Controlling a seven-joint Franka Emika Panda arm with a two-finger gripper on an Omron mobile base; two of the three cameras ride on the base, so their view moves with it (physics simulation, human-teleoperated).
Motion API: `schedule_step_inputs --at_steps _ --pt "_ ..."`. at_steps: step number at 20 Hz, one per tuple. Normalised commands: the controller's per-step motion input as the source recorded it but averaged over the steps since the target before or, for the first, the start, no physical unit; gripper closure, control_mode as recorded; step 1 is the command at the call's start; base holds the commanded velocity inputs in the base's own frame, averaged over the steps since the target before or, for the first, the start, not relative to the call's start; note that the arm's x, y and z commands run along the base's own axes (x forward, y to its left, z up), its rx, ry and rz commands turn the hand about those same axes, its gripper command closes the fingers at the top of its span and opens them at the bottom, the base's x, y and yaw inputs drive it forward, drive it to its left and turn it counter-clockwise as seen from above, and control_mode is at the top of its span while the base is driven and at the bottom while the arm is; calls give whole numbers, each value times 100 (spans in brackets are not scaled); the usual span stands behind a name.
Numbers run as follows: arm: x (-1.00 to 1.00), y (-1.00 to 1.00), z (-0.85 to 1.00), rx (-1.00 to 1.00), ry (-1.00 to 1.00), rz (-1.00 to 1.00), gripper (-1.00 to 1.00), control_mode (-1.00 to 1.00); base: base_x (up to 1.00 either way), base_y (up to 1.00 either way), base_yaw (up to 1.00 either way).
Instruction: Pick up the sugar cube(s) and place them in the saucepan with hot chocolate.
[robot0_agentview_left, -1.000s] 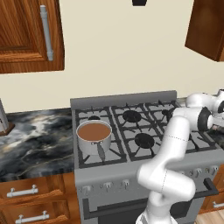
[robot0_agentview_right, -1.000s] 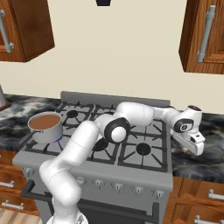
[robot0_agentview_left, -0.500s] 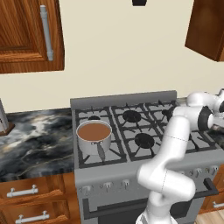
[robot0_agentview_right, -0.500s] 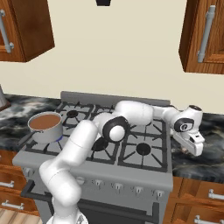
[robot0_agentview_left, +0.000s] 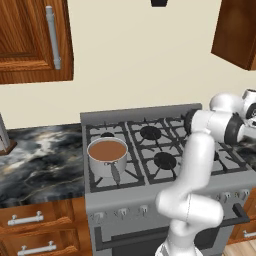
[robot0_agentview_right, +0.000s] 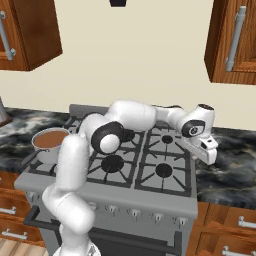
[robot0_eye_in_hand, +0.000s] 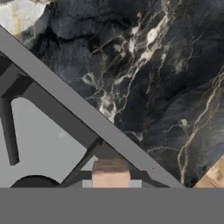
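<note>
The gripper (robot0_agentview_right: 209, 155), low at the stove's (robot0_agentview_right: 165, 192) right edge, is closed on a tan sugar cube (robot0_eye_in_hand: 111, 172). Lift straight, then carry to the saucepan (robot0_agentview_left: 107, 155) on the front-left burner.

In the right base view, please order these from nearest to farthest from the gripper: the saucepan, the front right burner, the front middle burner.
Gripper is at the stove's right edge.
1. Front right burner, just left of it.
2. Front middle burner, mid-stove.
3. Saucepan, far left.
</note>
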Motion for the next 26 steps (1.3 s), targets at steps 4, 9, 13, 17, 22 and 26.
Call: schedule_step_inputs --at_steps 4,9,13,17,22,26 --pt "-41 100 41 -14 -4 17 100 -100 0 0 0" --pt "-34 87 74 -9 -2 17 100 -100 0 0 0" --pt "-6 59 98 3 0 20 100 -100 0 0 0" --pt "0 71 91 9 10 25 100 -100 0 0 0" --pt "-3 98 45 2 3 30 100 -100 0 0 0" --pt "-7 100 25 0 0 32 100 -100 0 0 0"
